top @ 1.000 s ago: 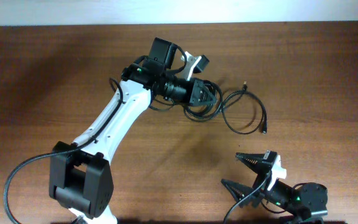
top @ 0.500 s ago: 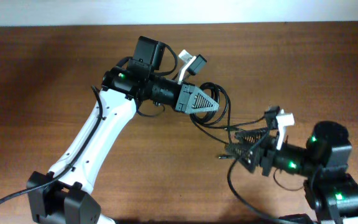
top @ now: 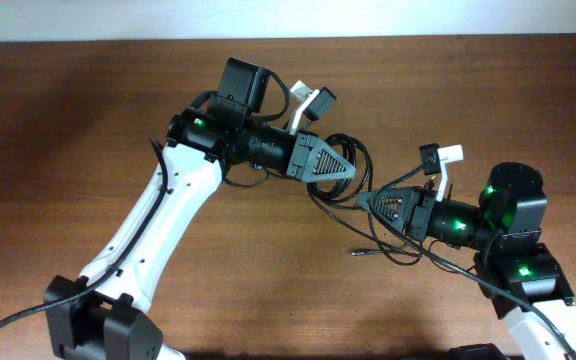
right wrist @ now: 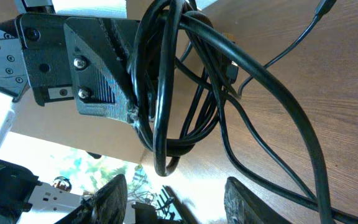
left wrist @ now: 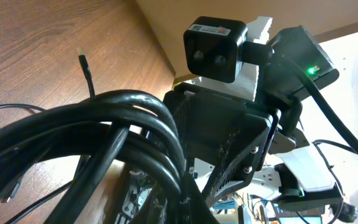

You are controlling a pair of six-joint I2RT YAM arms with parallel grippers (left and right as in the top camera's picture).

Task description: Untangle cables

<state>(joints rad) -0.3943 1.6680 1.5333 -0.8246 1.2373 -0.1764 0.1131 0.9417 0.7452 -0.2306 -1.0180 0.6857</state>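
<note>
The cables (top: 346,158) form a knotted black bundle above the table's middle. My left gripper (top: 351,172) points right and is shut on it. In the left wrist view the thick strands (left wrist: 104,118) fill the lower left of the frame and run down into the jaws. One loose loop (top: 400,250) trails toward the front, ending in a small plug (top: 356,252). My right gripper (top: 366,201) points left, just right of the bundle. In the right wrist view its fingers (right wrist: 112,199) stand apart, with the hanging loop (right wrist: 163,165) just ahead of the gap between them.
The two grippers almost meet nose to nose over the brown wooden table (top: 68,100). A pale wall strip (top: 288,15) borders the far edge. The left arm's thick supply cable (top: 13,300) curls at the front left.
The right arm has swung up from the front right corner to the bundle, and its jaws have narrowed. The left gripper shifted slightly right with the bundle, and the loose loop was dragged forward.
</note>
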